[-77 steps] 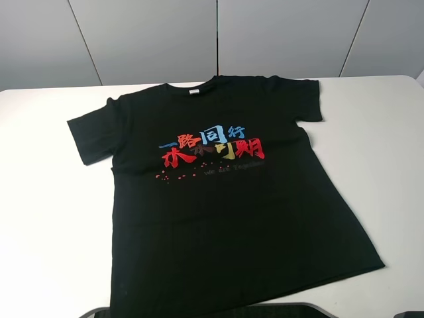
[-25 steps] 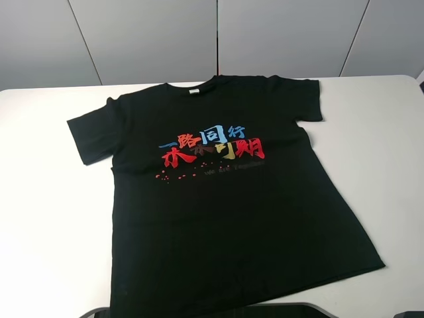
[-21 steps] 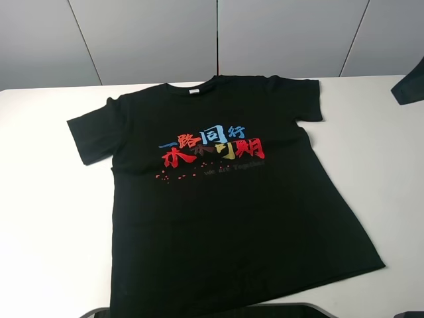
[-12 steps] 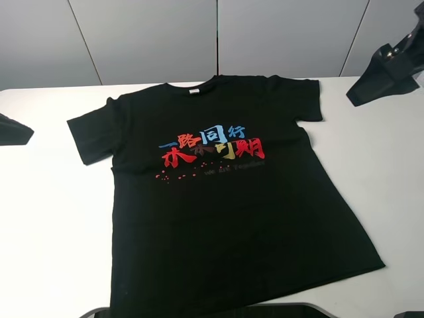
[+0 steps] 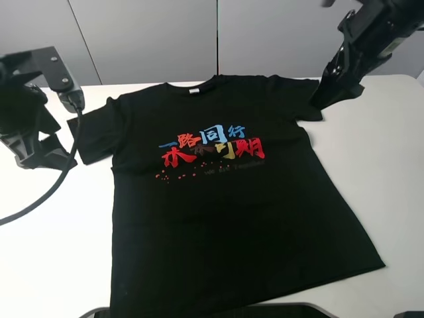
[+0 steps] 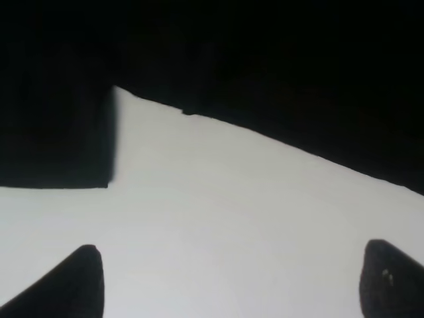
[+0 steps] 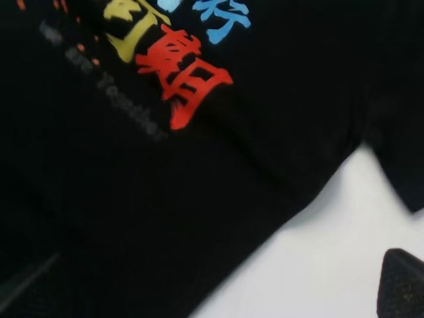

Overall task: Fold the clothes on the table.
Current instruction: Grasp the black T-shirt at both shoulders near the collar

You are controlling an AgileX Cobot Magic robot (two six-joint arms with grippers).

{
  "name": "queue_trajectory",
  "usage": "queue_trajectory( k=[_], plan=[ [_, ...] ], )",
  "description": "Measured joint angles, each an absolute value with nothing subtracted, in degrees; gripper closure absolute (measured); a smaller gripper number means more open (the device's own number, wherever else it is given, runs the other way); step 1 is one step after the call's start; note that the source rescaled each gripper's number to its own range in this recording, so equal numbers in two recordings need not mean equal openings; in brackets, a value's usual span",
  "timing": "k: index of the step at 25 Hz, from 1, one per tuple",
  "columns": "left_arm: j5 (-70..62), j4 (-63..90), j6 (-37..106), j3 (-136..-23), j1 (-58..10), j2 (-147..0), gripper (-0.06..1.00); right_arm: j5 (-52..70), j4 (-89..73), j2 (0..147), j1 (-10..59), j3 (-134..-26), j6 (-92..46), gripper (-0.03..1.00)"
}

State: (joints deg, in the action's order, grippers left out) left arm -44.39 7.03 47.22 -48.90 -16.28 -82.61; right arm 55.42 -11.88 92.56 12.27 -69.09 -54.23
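Grey wall panels (image 5: 146,40) stand behind the wide white smooth table (image 5: 384,172), where the black short-sleeved cotton T-shirt (image 5: 225,218) with coloured characters lies flat, print up. The left gripper (image 6: 232,285) hangs spread wide beside one sleeve; the right gripper (image 5: 334,89), over the other sleeve, looks parted too, one finger barely visible.

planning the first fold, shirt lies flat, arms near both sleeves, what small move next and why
Probably ease the left gripper forward and down onto the sleeve edge of the T-shirt: its jaws stand apart over the white table, the black fabric lies just ahead, and nothing is gripped.
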Motion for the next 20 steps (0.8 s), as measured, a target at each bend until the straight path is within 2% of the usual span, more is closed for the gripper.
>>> queue_trajectory(
  k=[6, 20],
  plan=[
    [-43.8, 2.3, 48.6, -52.4, -19.4, -89.5, -0.05, 53.1, -4.9, 99.4, 14.2, -69.5, -57.2, -0.03],
    [-40.1, -4.1, 54.2, -55.5, -19.7, -98.4, -0.05, 47.2, 0.5, 109.8, 14.3, -69.5, -65.6, -0.03]
  ],
)
